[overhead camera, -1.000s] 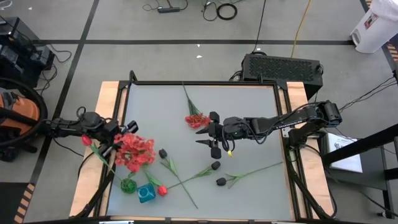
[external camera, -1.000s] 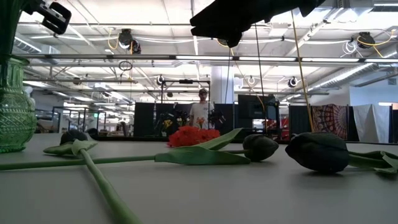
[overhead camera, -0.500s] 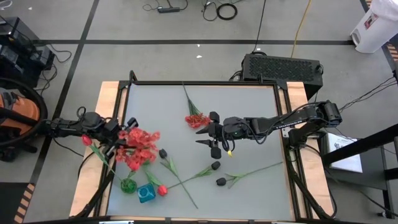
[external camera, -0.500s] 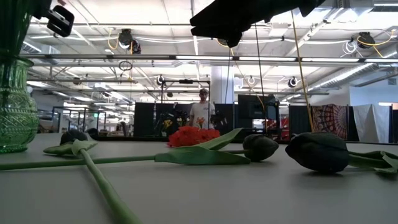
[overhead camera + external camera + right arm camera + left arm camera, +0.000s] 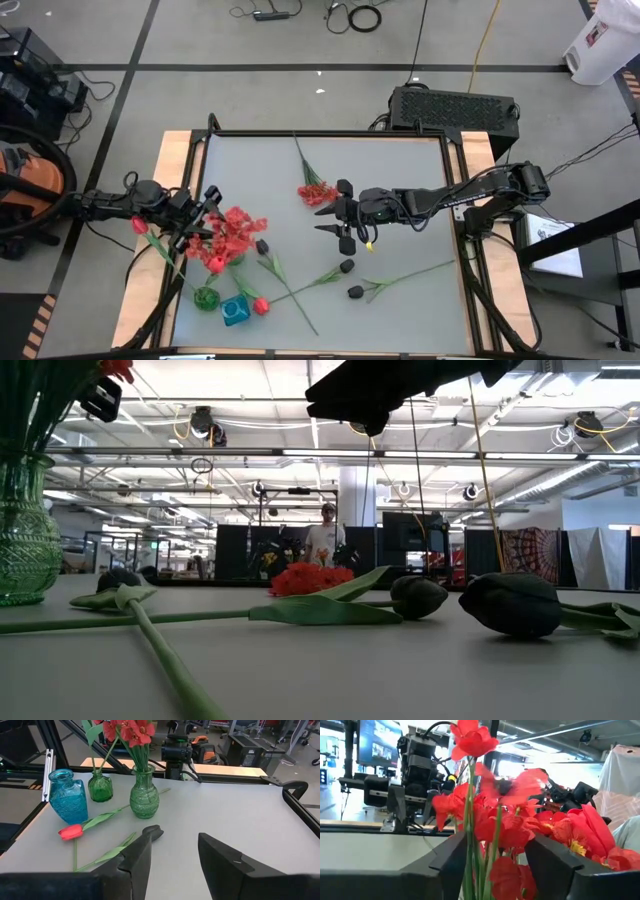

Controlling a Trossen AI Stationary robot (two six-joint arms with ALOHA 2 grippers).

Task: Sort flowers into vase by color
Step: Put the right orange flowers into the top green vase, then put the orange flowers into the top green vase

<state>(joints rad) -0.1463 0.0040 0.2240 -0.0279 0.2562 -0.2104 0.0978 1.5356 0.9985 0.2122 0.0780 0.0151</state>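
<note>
A bunch of frilly red flowers stands with its stems in a tall green glass vase at the table's left. My left gripper is open, one finger on either side of those stems. A small green vase holds one stem, and a blue vase stands beside it. A red tulip lies on the table near them. Another frilly red flower and black buds lie mid-table. My right gripper hovers open over the table's middle, holding nothing. My left gripper's fingers stand level on either side of the red flowers' stems, just above the vase. One stem runs close by a finger. Whether it touches, I cannot tell.
Long green stems and leaves lie across the near half of the table, with more black buds among them. The table's wooden frame runs along the sides. A person stands far off in the room.
My left gripper has opened and let go of the red flowers' stems, tipping slightly. The bunch has swung toward the table's right and leans more that way in the tall green vase. My right arm has kept still.
</note>
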